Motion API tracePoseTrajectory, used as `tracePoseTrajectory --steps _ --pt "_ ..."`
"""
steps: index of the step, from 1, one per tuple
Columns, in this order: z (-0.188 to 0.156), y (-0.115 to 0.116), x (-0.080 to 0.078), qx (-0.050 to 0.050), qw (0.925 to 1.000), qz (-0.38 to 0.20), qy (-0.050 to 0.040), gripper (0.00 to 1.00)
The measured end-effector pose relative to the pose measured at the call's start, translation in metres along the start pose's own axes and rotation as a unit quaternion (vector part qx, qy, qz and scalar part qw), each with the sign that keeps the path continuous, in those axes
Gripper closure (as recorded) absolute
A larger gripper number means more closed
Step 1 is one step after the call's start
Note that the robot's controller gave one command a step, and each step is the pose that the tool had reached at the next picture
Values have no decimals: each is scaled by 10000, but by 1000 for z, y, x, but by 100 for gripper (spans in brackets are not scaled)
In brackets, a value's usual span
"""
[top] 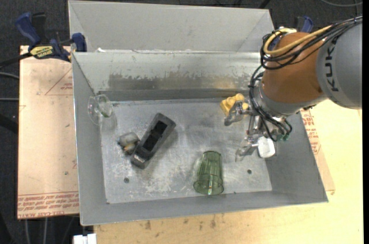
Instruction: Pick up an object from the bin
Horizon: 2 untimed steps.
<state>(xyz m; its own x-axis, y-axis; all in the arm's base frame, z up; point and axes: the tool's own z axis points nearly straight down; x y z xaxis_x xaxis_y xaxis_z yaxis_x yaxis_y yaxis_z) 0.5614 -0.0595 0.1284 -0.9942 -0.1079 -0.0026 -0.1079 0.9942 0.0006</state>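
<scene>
The arm (340, 72) reaches in over the right rim of the grey metal bin (173, 67), its wrist wrapped in an orange cover (291, 72) with dark cables (282, 44) looping above it. The jaws hang low over the right part of the bin floor. They stand apart, one finger (233, 117) toward the far wall and the other toward the near edge, with nothing between them and bare metal floor below.

Nearest to them is a small yellow thing (233, 102), which lies by the foot of the far wall toward the right corner, just beside the farther finger. A small white thing (266, 148) sits just right of the nearer finger, close under the wrist; whether it lies loose in the bin I cannot tell.

A clear green plastic cup (209, 172) lies on its side near the near edge, left of the jaws and apart from them, its mouth toward the near edge. A black tape dispenser (153, 141) lies slantwise in the left half of the floor, with a small grey-and-tan lump (128, 142) touching its left side. A clear glass (99, 108) rests in the far left corner, well apart from the jaws.
</scene>
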Motion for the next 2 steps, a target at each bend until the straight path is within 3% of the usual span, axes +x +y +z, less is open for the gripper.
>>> tracePoseTrajectory --steps 1,2 --pt "53 71 36 5 9948 -1019 66 100" --pt "53 71 36 6 9947 -1022 65 100"
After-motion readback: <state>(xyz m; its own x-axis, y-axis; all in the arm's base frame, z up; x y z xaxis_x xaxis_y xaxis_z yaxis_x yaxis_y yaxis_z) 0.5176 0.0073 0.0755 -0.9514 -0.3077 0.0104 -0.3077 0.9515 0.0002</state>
